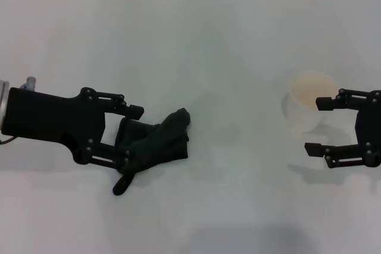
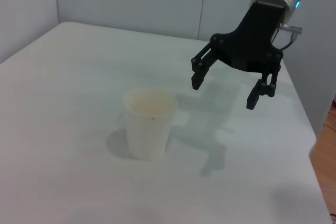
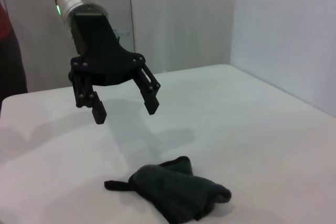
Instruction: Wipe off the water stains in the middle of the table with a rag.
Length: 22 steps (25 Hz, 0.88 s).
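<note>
— What sits on the white surface [image 1: 196,40]?

— A dark green-black rag [image 1: 153,145] lies crumpled toward the left edge, its loop tab pointing to the near edge. A pale paper cup [image 1: 309,100] stands upright toward the right edge, well apart from the rag.

— And the two arms?

— The left claw [image 1: 134,135] hangs above the rag with its fingers spread apart; the right wrist view shows it clear of the cloth, gripping nothing. The right claw [image 1: 318,124] hovers just beside the cup at the right edge, fingers also apart, holding nothing; from the left wrist view it is raised off the surface beyond the cup.

— Any sign of the water stains?

— No blotch can be made out in the middle of the surface between rag and cup.
</note>
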Motion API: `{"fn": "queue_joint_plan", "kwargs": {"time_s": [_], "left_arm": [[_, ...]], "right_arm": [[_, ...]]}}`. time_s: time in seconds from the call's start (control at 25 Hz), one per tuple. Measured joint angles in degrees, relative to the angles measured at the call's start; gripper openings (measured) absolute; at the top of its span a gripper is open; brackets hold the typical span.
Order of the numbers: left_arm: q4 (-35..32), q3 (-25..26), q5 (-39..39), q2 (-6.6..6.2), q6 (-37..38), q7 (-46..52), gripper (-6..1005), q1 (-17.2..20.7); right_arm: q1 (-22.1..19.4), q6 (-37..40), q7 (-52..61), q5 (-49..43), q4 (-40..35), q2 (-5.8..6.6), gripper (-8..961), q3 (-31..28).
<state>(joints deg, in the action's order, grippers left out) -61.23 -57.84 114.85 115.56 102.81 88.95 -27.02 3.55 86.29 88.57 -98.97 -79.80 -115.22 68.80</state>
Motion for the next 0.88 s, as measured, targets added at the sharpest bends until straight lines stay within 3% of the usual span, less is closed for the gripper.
{"fn": "queue_joint_plan", "kwargs": {"time_s": [0.68, 0.88], "left_arm": [[-0.03, 0.17, 0.62, 0.11, 0.63, 0.39, 775, 0.66], [-0.08, 2.27, 0.73, 0.05, 0.74, 0.05, 773, 1.22]], "right_arm": [[0.14, 0.35, 0.11, -2.04, 0.36, 0.09, 857, -0.14], [0.25, 0.35, 0.11, -2.03, 0.57, 0.08, 857, 0.15]]}}
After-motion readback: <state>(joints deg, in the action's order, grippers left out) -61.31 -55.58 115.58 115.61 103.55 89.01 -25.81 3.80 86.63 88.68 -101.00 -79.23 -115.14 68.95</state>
